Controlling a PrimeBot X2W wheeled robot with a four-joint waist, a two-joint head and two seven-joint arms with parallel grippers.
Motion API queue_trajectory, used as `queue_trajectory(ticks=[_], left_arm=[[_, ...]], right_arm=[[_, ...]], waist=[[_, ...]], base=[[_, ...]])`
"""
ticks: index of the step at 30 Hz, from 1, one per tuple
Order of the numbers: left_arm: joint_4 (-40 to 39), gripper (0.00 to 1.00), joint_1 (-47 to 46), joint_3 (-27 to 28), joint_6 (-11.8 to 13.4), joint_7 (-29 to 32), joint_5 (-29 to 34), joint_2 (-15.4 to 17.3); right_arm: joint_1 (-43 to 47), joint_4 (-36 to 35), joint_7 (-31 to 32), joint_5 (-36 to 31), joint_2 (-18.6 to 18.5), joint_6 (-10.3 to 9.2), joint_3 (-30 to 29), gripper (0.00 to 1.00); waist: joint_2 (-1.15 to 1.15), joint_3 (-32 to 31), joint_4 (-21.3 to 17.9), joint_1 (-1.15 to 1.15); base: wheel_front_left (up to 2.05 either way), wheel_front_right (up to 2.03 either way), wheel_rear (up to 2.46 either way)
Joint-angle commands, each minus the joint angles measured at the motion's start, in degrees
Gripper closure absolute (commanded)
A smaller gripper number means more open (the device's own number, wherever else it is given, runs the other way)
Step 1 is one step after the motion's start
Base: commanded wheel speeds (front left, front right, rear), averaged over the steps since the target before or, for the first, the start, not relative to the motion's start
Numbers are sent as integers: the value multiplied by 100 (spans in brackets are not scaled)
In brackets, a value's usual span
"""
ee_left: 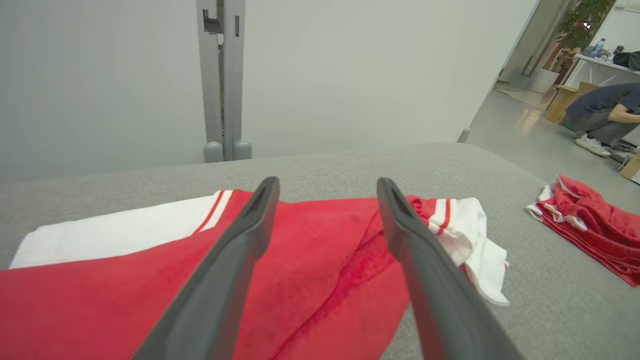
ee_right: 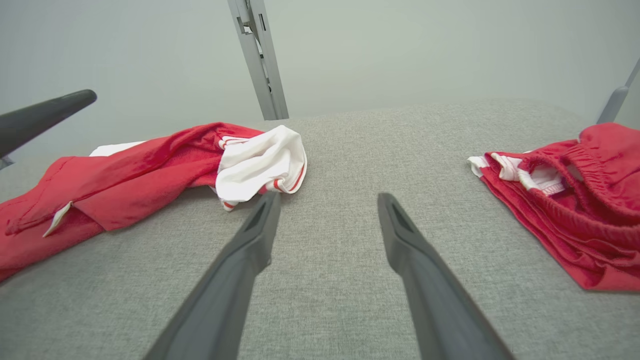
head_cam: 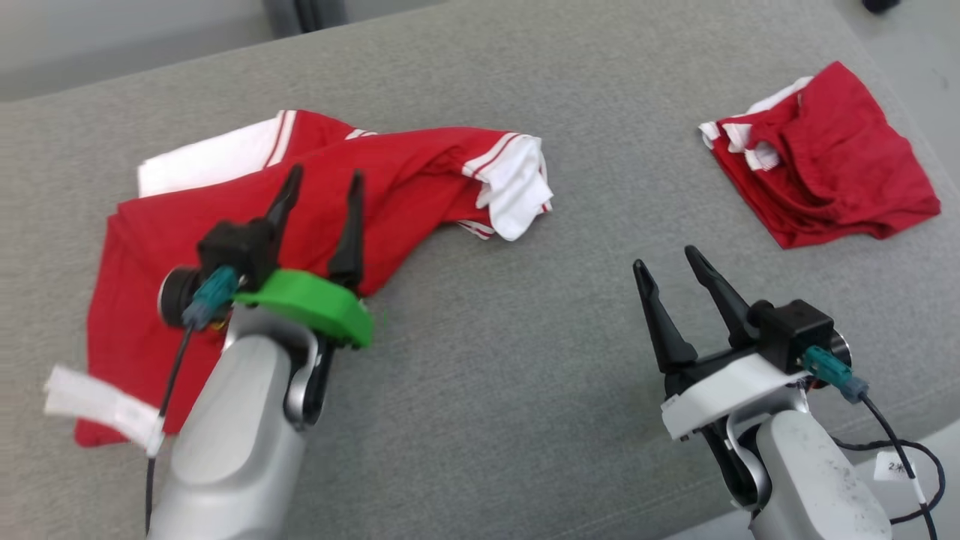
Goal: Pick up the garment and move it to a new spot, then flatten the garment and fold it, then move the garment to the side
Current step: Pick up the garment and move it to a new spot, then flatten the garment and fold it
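Left gripper (head_cam: 326, 174) and right gripper (head_cam: 664, 257) both spread (nothing held); a one-layer pinch might bunch the rumpled red-and-white cloth garment (head_cam: 420, 172), frame left.

Garment (head_cam: 420, 165) partly behind left claw (head_cam: 325, 172), crouching person (ee_left: 605, 107) cut off at right edge

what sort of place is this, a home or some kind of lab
Likely a lab or office workspace, not a home: a grey cloth-covered table backed by plain partition panels, and beyond it a polished floor where a person crouches beside cardboard boxes.
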Motion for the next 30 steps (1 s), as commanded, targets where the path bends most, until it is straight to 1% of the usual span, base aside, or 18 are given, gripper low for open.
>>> queue_trajectory(ticks=[1, 7, 10, 16, 18, 23, 27, 30], left_arm=[[-101, 0, 246, 158, 31, -2, 79, 22], [-501, 0, 1263, 985, 63, -2, 322, -38], [-730, 0, 1855, 1393, 15, -2, 330, -70], [-1044, 0, 2693, 1842, -73, -2, 515, -113], [-1093, 0, 2866, 1911, -93, -2, 564, -119], [-1117, 0, 3018, 1866, -96, -2, 335, -124], [-1135, 0, 2835, 1708, -118, -2, 42, -120], [-1039, 0, 2594, 1452, -136, -2, -139, -121]], right_arm=[[137, 41, -2, -62, -19, -9, -31, 0], [383, 181, -2, -151, -21, -9, -148, 0], [529, 248, -2, -176, -19, -9, -163, 0], [745, 347, -2, -215, -21, -9, -296, 0], [767, 360, -2, -223, -20, -9, -325, 0], [822, 347, -1, -227, -20, -9, -347, 0], [749, 317, -1, -225, -20, -9, -347, 0], [631, 257, -1, -238, -20, -9, -335, 0]], waist=[[0, -342, 402, 0], [0, -702, 755, 0], [0, -849, 889, 0], [0, -957, 1054, 0], [0, -966, 1079, 0], [0, -957, 1097, 0], [0, -863, 1086, 0], [0, -683, 1068, 0]], base=[[0, 0, 0], [0, 0, 0], [0, 0, 0], [0, 0, 0], [0, 0, 0], [0, 0, 0], [0, 0, 0], [0, 0, 0]])
